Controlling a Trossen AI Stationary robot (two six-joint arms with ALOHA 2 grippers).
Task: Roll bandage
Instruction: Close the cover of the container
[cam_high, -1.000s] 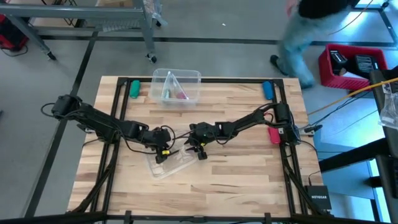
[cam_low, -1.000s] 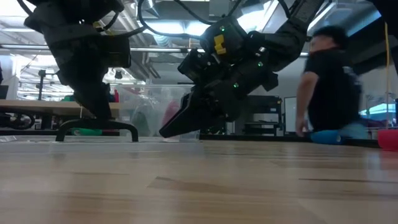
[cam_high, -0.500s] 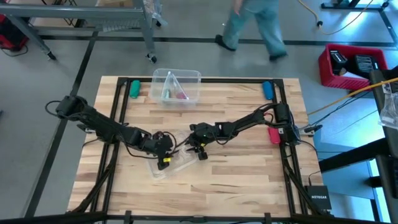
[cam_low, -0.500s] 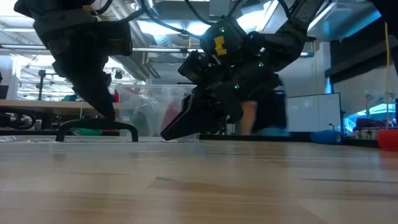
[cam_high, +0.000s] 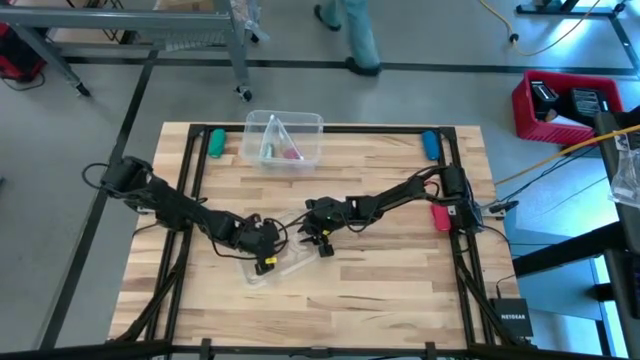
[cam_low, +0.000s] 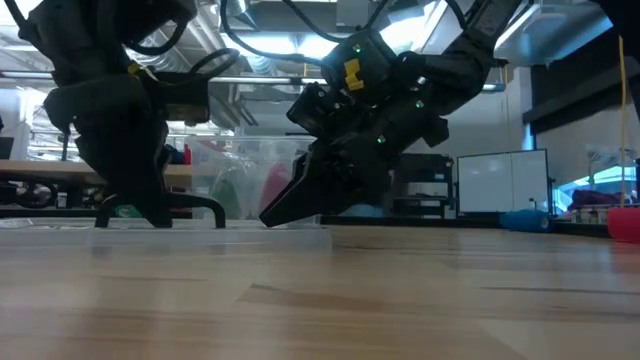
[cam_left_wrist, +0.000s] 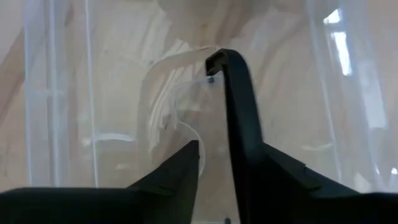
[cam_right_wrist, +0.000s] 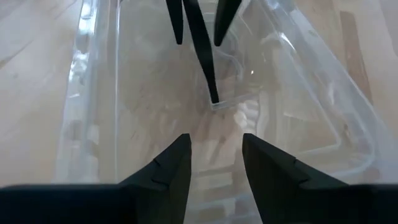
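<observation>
Bandage (cam_high: 291, 153) sits in the clear bin (cam_high: 284, 139), well apart from both end effectors, not yet fetched. Left end effector (cam_high: 262, 258) hangs over the clear lid (cam_high: 283, 262), parted, gripping nothing, perhaps to clear it; it has slid nearer. Right end effector (cam_high: 319, 243) waits beside, parted, unmoved.
</observation>
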